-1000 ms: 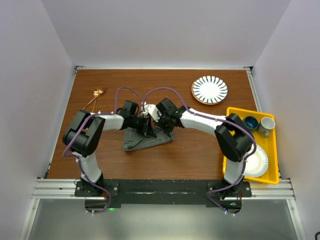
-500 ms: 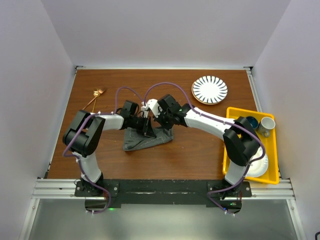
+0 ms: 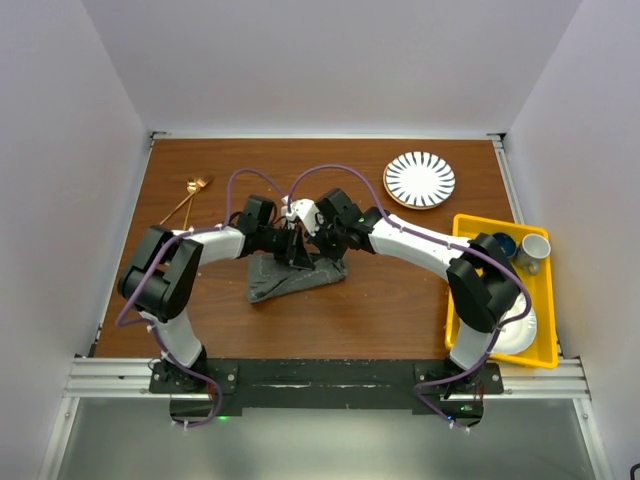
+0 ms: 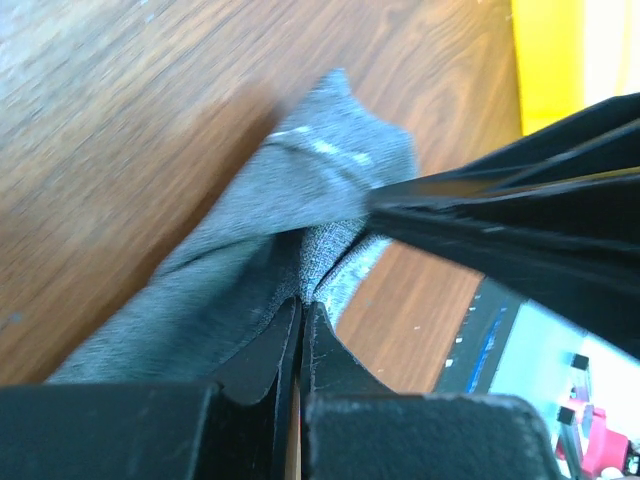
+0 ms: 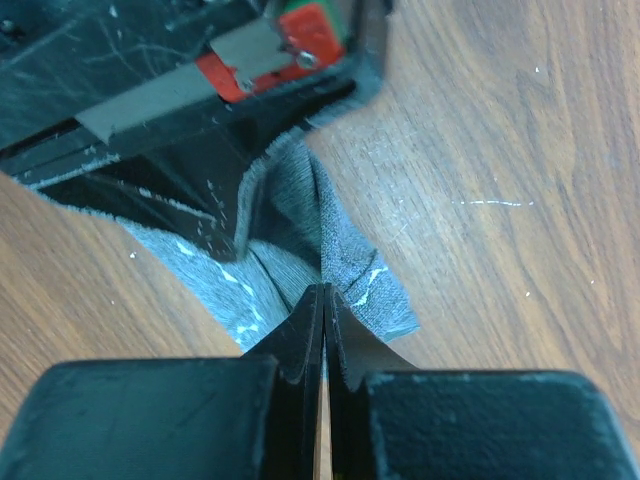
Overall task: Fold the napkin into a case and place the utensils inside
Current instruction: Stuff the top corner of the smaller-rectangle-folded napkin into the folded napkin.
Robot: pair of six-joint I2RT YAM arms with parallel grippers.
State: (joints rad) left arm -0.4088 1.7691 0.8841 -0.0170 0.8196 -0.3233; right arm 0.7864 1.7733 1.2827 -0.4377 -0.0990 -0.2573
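We are mid-fold, left gripper (image 4: 300,315) and right gripper (image 5: 323,300) both with jaws clamped on the napkin (image 3: 285,283) midway between the side edges of the worktop (image 3: 400,290); next, we judge, the pinched fabric needs carrying over and laying flat, utensils (image 3: 190,197) lying near the far-left corner

napkin (image 3: 285,282) top edge hidden under left gripper (image 4: 301,312) and right gripper (image 5: 323,297), 2 utensils (image 3: 189,195) too small to tell apart
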